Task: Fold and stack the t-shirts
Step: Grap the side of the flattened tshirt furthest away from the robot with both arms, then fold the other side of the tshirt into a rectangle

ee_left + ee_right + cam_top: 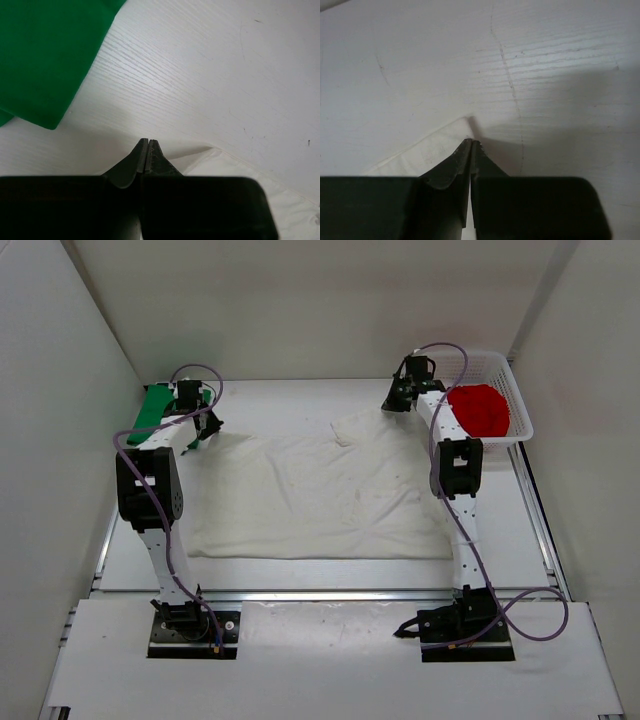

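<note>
Subject: white t-shirt (320,500), spread flat and open across the middle of the table (300,400), with shallow wrinkles and a small turned-over flap on its far edge. No fold has been made in it yet.

Other garments: the green t-shirt (152,410) lies folded at the far left. The red t-shirt (480,410) sits crumpled in the mesh basket (520,405) at the far right. The red one is not folded.

Left pincer (205,430): jaws pressed together at the shirt's far-left corner. In the wrist view a ridge of white cloth (235,175) runs up to the closed tips (148,142), so it appears pinched there, though the contact itself is hidden. The green cloth (45,55) lies apart, farther off.

Right pincer (392,402): jaws likewise closed, at the far-right part of the shirt. A pointed corner of cloth (430,145) tents up to the tips (471,142). The hold appears to be only a thin pinch.

Handling assessment: the garment is light, limp and thin, with no stiffness. It will sag between the two holds and drag on the table. It is not fragile, but a shallow pinch at a corner could slip free.

Recommendation: hold at both far corners or the hemmed edge, where the cloth is doubled. Keep the two holds level and taut when carrying that edge toward the near side.
</note>
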Robot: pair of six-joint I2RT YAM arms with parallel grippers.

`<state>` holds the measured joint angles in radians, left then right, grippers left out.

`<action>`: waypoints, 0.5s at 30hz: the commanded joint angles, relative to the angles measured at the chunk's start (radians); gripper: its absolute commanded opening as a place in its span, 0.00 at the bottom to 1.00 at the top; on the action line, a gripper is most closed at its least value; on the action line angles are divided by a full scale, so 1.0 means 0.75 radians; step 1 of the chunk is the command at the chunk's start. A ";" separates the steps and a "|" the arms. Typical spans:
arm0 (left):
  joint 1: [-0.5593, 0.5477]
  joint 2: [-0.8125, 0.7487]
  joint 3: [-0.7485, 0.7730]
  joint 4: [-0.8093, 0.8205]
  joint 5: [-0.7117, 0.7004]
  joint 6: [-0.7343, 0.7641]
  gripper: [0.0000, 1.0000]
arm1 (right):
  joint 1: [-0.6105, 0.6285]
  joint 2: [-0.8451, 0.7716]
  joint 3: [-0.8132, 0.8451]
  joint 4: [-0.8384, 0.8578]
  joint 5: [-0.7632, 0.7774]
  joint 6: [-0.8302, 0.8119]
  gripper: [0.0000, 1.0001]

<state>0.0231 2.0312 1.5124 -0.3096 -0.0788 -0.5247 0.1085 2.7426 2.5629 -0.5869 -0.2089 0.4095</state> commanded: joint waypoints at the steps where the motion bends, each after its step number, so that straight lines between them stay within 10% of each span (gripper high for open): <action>1: -0.008 -0.047 -0.022 0.030 0.015 -0.016 0.00 | 0.013 0.002 0.149 -0.025 0.037 0.017 0.01; 15: 0.043 -0.260 -0.282 0.161 0.125 -0.084 0.00 | 0.170 -0.274 0.328 -0.774 0.274 -0.098 0.00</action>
<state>0.0559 1.9518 1.3071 -0.2436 -0.0166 -0.5777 0.1974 2.6411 2.7785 -1.0267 -0.0673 0.3603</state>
